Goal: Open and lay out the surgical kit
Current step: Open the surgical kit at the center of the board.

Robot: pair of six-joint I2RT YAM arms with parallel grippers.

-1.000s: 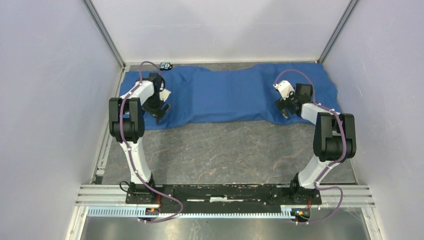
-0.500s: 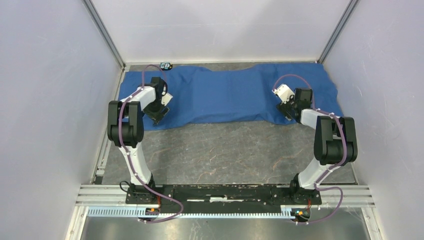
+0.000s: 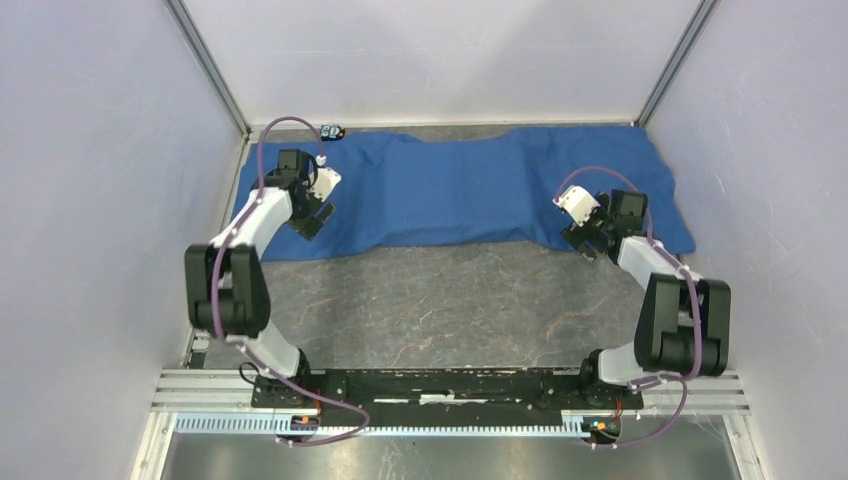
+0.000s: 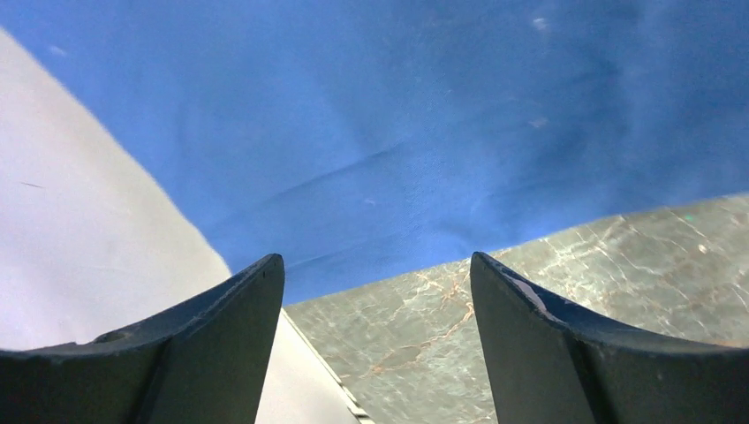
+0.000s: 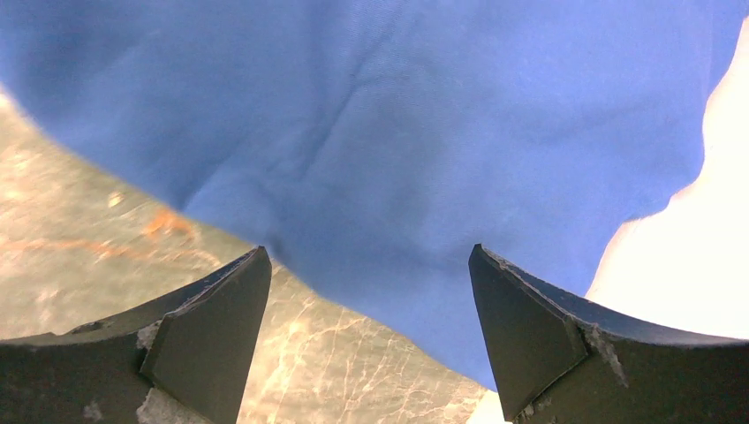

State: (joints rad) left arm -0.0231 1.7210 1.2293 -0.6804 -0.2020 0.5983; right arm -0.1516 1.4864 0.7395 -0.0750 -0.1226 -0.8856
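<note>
Cloth wrap (image 3: 460, 190), large and blue, lies spread flat along the far side of the marble-pattern table (image 3: 440, 300), running nearly wall to wall, with light creases. Whatever it covers cannot be seen; no tray or pan shows in any view.

Left gripper (image 3: 312, 215) has its jaws spread wide with nothing between them. It hangs over the near-left part of the wrap, close to the near edge. In the left wrist view the wrap's near edge and bare table both show past the two dark fingers (image 4: 221, 336), with the white side wall at left. It is not touching the cloth.

Right gripper (image 3: 585, 240) is also spread wide and holds nothing. It sits at the near-right edge of the wrap. The right wrist view shows a rumpled blue corner beyond the fingers (image 5: 548, 327), with table at left. Whether it touches the cloth is unclear.

Small dark object (image 3: 332, 131) sits at the far edge of the table, just beyond the wrap's far-left part, well apart from both grippers.
</note>
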